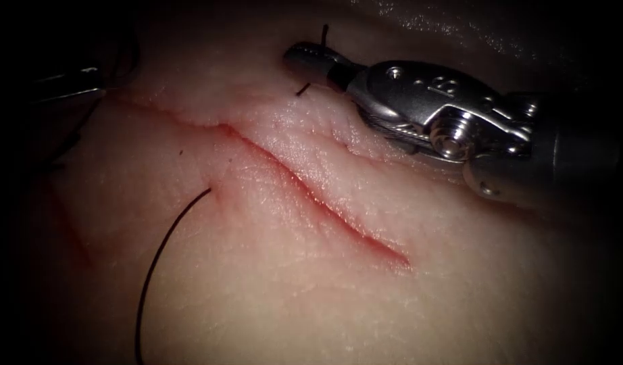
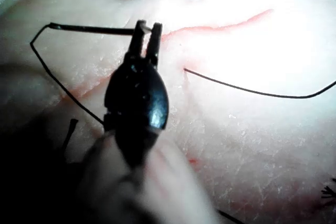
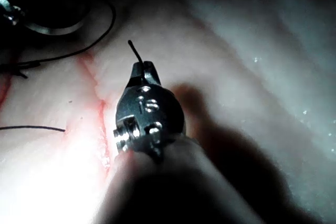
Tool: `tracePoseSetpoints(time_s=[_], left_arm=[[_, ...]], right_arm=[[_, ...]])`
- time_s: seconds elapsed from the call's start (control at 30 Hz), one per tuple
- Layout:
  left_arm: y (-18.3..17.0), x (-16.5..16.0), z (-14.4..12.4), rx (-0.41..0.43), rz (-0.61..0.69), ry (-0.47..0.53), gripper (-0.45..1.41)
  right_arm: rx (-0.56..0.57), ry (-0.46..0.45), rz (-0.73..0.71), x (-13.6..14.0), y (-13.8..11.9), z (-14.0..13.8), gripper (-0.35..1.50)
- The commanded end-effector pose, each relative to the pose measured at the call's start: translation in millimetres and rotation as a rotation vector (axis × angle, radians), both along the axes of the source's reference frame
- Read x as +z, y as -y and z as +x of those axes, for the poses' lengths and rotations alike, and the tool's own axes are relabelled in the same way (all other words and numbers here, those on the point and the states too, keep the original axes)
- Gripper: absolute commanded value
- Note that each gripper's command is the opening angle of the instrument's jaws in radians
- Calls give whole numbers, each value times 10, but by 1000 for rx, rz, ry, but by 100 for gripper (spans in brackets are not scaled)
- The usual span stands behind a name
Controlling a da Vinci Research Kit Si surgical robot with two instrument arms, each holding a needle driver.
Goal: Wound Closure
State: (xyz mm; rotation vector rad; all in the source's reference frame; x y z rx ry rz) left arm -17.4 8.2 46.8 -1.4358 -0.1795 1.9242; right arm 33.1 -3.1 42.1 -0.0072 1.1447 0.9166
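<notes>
Your silver right needle driver (image 1: 305, 59) is gripping the short tail of the black thread on the right of the red-edged cut (image 1: 305, 186) in the pale tissue (image 1: 271, 290), while your left needle driver (image 2: 147, 38) is clamping the curved needle.

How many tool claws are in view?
2. Right arm's silver metal claw, right of the cut, holds short tail of black thread, apparently outside tissue; left arm's dark claw, at the cut's left end, holds curved needle.
</notes>
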Motion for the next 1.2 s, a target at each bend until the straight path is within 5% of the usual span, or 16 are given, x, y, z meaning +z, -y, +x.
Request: tracePoseSetpoints(time_s=[0.03,0.73,0.77,0.8,0.83,0.87,1.0,1.2], left_arm=[[3,6,-5,1,1,1,-45],[-3,10,-6,-11,-65,-50,-45],[-5,12,-6,-21,-72,-60,-45],[-5,12,-6,-21,-72,-60,-45],[-6,14,-6,-26,-73,-64,-45],[-9,18,-7,-41,-79,-77,-45],[-16,24,-8,-64,-92,-99,-45],[-43,44,-14,-98,-130,-148,-45]], right_arm=[[0,-7,-1,1,-3,8,-35],[9,-39,16,-12,-12,2,-35],[0,-66,43,-11,-14,6,-6],[0,-66,43,-11,-14,6,-6],[0,-77,52,-10,-15,7,34],[1,-95,72,-9,-16,12,112],[4,-112,91,-9,-17,14,143],[-9,-124,100,-16,-13,-9,147]])
